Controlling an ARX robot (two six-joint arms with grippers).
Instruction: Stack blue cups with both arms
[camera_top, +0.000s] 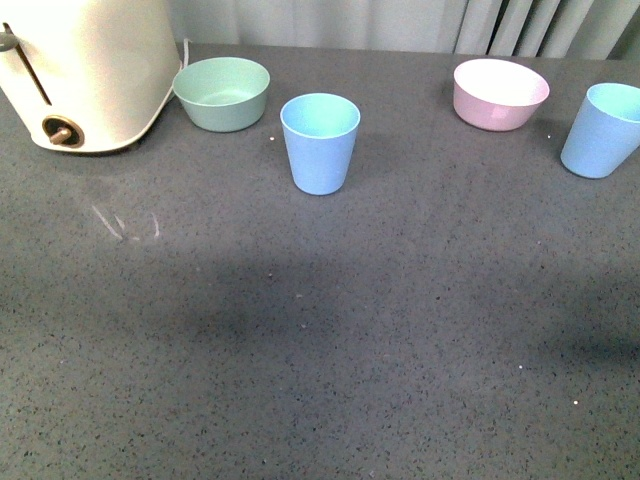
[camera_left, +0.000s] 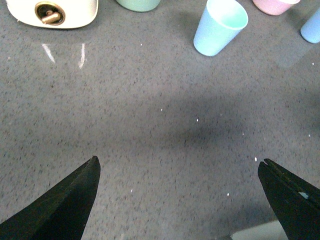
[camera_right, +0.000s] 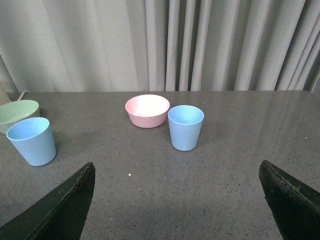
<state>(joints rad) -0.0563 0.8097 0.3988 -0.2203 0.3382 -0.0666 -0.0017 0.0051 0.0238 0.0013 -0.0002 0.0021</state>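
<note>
Two light blue cups stand upright on the grey table. One cup (camera_top: 320, 143) is in the middle back, next to the mint green bowl (camera_top: 222, 93). The other cup (camera_top: 603, 130) is at the far right edge, next to the pink bowl (camera_top: 500, 94). No arm shows in the front view. My left gripper (camera_left: 178, 162) is open and empty over bare table, with the middle cup (camera_left: 220, 27) well ahead of it. My right gripper (camera_right: 177, 167) is open and empty, facing the right cup (camera_right: 185, 127); the middle cup (camera_right: 31, 141) is off to one side.
A cream toaster-like appliance (camera_top: 85, 65) stands at the back left beside the green bowl. A pale curtain (camera_right: 160, 45) hangs behind the table's far edge. The pink bowl (camera_right: 147, 110) sits just left of the right cup.
</note>
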